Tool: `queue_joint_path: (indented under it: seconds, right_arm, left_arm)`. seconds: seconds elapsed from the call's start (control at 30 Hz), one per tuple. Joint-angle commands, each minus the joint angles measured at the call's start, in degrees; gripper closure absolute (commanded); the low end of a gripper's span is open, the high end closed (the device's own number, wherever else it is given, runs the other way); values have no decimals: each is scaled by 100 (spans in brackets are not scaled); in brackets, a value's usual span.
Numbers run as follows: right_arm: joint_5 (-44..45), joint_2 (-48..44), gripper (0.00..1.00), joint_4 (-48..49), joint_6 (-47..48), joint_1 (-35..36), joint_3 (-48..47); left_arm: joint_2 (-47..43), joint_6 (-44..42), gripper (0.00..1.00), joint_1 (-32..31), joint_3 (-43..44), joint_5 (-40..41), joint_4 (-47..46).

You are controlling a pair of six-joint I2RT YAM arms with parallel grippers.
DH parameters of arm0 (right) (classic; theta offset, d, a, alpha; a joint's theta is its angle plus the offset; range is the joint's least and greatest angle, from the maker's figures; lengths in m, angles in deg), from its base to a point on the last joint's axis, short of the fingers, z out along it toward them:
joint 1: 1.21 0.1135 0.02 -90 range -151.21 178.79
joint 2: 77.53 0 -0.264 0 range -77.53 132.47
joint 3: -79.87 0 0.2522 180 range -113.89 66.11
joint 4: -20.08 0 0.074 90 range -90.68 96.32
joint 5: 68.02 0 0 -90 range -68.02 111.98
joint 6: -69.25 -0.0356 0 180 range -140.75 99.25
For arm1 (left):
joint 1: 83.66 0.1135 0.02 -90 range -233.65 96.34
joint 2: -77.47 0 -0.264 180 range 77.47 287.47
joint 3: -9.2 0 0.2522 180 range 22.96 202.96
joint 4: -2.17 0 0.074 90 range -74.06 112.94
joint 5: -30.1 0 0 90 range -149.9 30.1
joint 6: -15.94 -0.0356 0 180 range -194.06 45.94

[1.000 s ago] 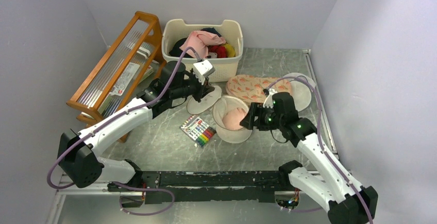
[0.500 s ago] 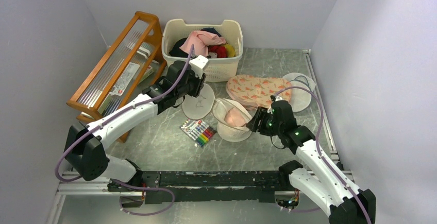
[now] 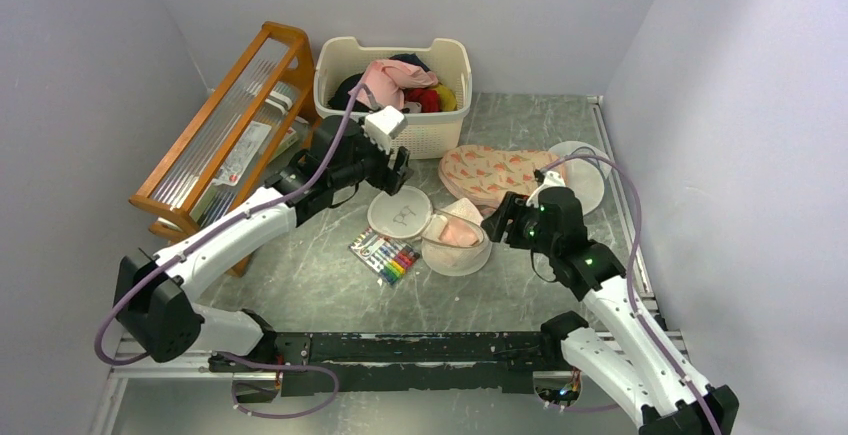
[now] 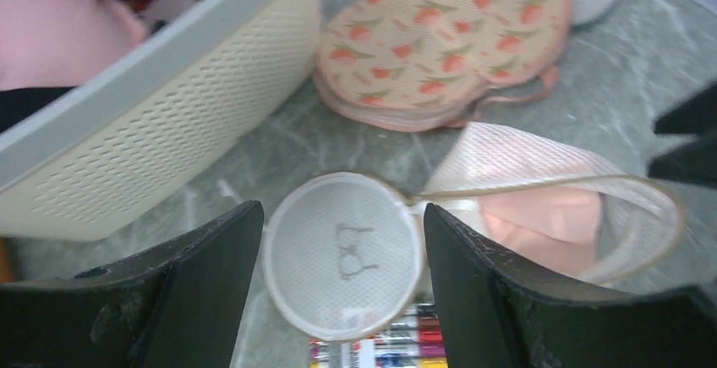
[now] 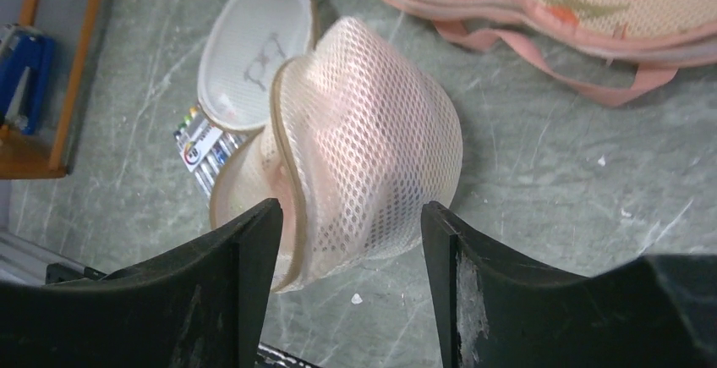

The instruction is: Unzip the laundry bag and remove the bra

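Bag (image 3: 455, 245): mid-desk (image 3: 320, 275), open, next to the pens (image 3: 385, 255).
Lid (image 4: 342, 254): lies flat to the bag's left, emblem up.
Bra (image 4: 541, 220): pink, inside the bag.
Left gripper (image 3: 398, 167): jaws apart, above the lid, empty.
Right gripper (image 3: 502, 225): jaws apart, just right of the bag.

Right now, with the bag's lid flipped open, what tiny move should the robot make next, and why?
Probably slide the right pincer from just right of the bag over to its open mouth. The lid lies flat on the table and the pink bra shows inside the bag. That pincer is open and empty, so it looks ready to reach in.
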Motion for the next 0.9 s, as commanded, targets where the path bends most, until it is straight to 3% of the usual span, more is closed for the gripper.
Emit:
queue_joint_path:
  seconds: [0.0, 0.1, 0.17, 0.33, 0.53, 0.87]
  right_arm:
    - [130, -86, 38, -123, 312, 22, -370]
    - [-386, 43, 37, -38, 649, 27, -588]
    - [-1079, 140, 37, 155, 795, 28, -695]
    - [-1864, 643, 43, 532, 624, 134, -829]
    - [-1518, 1294, 48, 525, 669, 697, -1051]
    - [326, 2638, 51, -386, 921, 1664, -1861]
  left_arm:
    - [346, 32, 16, 9, 127, -1961, -272]
    - [512, 302, 15, 16, 61, -2784, -558]
    - [565, 326, 19, 10, 94, -2828, -529]
    - [237, 183, 18, 11, 46, -1396, -302]
    - [-621, 162, 14, 18, -433, 658, -567]
    - [-942, 56, 15, 18, -576, 976, -708]
